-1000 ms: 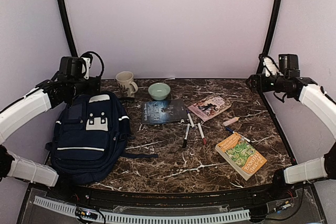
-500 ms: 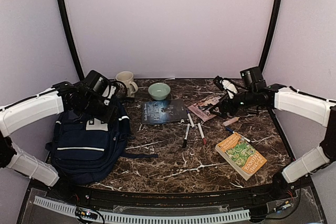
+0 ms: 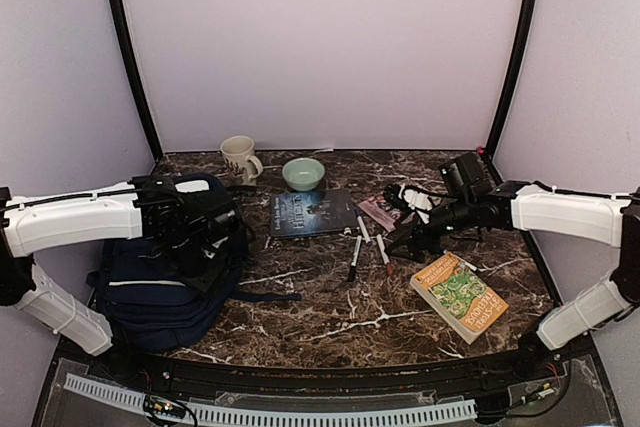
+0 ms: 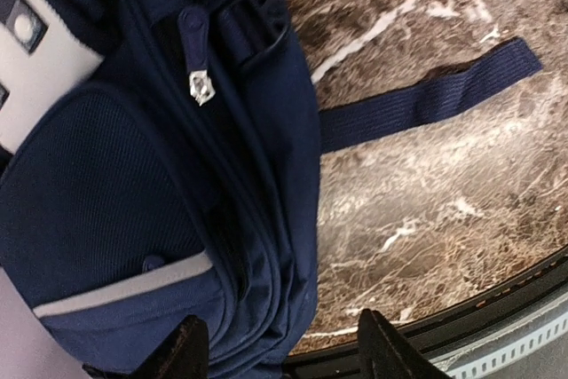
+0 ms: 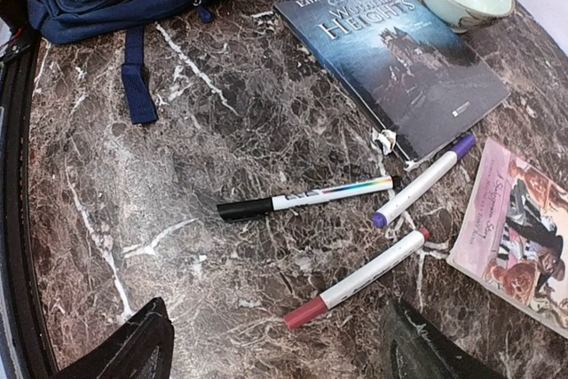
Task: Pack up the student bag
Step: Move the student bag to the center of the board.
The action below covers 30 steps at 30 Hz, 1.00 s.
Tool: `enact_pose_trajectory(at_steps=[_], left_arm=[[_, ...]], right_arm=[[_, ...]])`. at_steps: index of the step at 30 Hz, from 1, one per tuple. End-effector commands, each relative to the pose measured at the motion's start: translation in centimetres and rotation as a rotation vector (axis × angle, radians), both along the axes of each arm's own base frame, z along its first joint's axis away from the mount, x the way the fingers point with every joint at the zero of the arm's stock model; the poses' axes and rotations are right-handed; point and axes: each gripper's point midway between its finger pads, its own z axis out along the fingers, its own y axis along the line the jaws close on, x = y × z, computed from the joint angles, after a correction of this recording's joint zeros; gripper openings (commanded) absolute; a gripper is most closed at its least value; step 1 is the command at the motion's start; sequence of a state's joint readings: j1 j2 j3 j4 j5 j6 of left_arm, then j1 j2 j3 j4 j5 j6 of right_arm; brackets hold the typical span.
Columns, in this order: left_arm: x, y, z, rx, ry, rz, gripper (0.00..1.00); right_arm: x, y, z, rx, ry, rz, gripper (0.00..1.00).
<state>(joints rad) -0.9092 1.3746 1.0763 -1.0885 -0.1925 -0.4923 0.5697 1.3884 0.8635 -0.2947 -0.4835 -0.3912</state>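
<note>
Lying just beneath left hand (image 4: 280, 350), student bag (image 4: 115, 210).

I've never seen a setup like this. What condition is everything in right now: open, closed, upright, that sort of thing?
student bag, lying flat, zips look closed
mug, upright
bowl, upright, looks empty
blue book, closed
pink book, closed
green-and-orange book, closed
markers, capped, lying flat
left gripper, open, over the student bag
right gripper, open, over the markers
</note>
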Motion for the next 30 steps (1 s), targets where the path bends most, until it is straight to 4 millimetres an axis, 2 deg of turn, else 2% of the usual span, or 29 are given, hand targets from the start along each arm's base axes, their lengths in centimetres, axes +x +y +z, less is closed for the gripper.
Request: enact_pose_trajectory(at_steps=[1,4,7,11,14,18,22,30], left_arm=[[-2.7,4.4,-1.0,0.192,0.066,0.121,0.61],[-3.0,5.4,-2.2,0.278,0.087,0.124,0.61],[-2.3,6.3,-3.0,0.378,0.070,0.119,0.61],[-1.1,6.5,-4.0,0.452,0.043,0.108,0.58],[-0.6,5.9,-4.8,0.486,0.061,0.096,0.44],[0.1,4.2,-5.3,0.434,0.065,0.078,0.16],[1.2,2.1,-4.0,0.361,0.037,0.066,0.02],[3.5,-3.8,-1.6,0.112,-0.007,0.037,0.00]], right_arm=[[-0.5,0.8,1.6,0.053,-0.069,0.063,0.79],[-0.6,0.9,1.8,0.058,-0.075,0.072,0.79],[-0.6,0.9,1.9,0.056,-0.079,0.075,0.79],[-0.8,0.9,1.9,0.060,-0.080,0.079,0.79],[-0.8,0.8,1.9,0.059,-0.081,0.077,0.80],[-0.6,0.7,1.7,0.050,-0.084,0.072,0.79],[-0.5,0.7,1.7,0.044,-0.088,0.069,0.79],[-0.6,0.9,1.7,0.051,-0.066,0.067,0.79]])
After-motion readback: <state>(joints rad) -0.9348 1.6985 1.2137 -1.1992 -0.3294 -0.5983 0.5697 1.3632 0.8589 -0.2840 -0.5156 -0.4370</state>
